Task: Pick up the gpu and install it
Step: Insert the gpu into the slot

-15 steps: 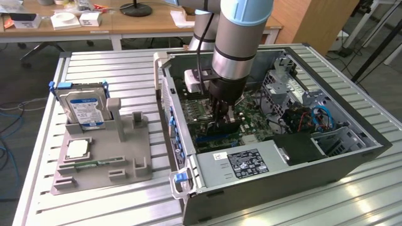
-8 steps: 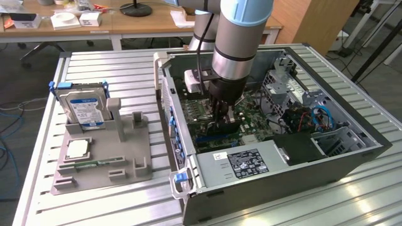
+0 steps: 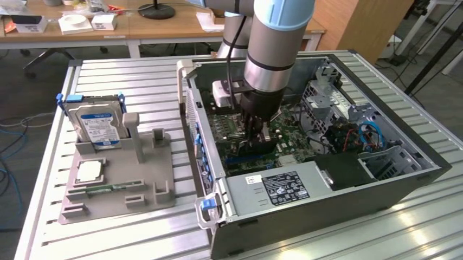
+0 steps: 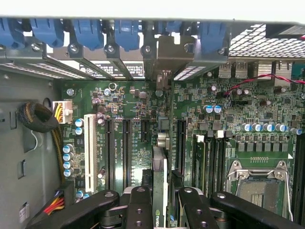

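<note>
Slatted metal counter [image 3: 123,227] carries an open computer case [image 3: 405,179]. Inside it, the claw [image 4: 161,200] grips the gpu [image 4: 160,176] edge-on, upright over the motherboard [image 4: 228,119] slots.

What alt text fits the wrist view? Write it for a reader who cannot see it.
The gripper holds the gpu edge-on between its black fingers, above the green motherboard inside the case. Black expansion slots run alongside the card, blue slot clips line the case edge beyond, and an empty CPU socket sits to one side.
</note>
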{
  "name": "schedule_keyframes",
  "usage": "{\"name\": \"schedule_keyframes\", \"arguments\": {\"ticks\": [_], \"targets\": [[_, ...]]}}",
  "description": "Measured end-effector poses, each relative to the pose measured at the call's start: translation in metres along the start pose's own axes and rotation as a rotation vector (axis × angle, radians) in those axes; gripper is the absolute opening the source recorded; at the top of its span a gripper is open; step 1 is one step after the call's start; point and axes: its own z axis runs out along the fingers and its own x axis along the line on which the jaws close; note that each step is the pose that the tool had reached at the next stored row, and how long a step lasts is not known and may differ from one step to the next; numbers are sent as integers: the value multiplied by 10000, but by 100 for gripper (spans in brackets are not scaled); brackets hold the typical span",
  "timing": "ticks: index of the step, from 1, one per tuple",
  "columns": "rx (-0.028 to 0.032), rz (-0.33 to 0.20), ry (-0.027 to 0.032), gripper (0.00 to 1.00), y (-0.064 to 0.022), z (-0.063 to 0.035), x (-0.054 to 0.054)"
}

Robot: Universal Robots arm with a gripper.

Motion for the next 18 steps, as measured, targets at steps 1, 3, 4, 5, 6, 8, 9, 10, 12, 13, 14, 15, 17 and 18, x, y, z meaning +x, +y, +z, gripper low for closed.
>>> {"name": "schedule_keyframes", "arguments": {"ticks": [1, 3, 4, 5, 6, 8, 9, 10, 12, 13, 14, 15, 17, 18], "targets": [[2, 1, -4, 26, 0, 5, 0], [1, 0, -2, 26, 0, 5, 0], [0, 0, -1, 26, 0, 5, 0], [-1, 0, -1, 26, 0, 5, 0], [-1, 0, 0, 26, 0, 5, 0], [-2, 0, 1, 26, 0, 10, 0], [-2, 0, 1, 26, 0, 12, 0], [-2, 0, 1, 26, 0, 12, 0], [-1, 0, 1, 26, 0, 12, 0], [-1, 0, 0, 26, 0, 13, 0], [0, 0, 0, 26, 0, 13, 0], [-1, 0, 0, 26, 0, 15, 0], [-1, 0, 1, 26, 1, 18, 0], [-1, 0, 1, 26, 0, 18, 0]]}}
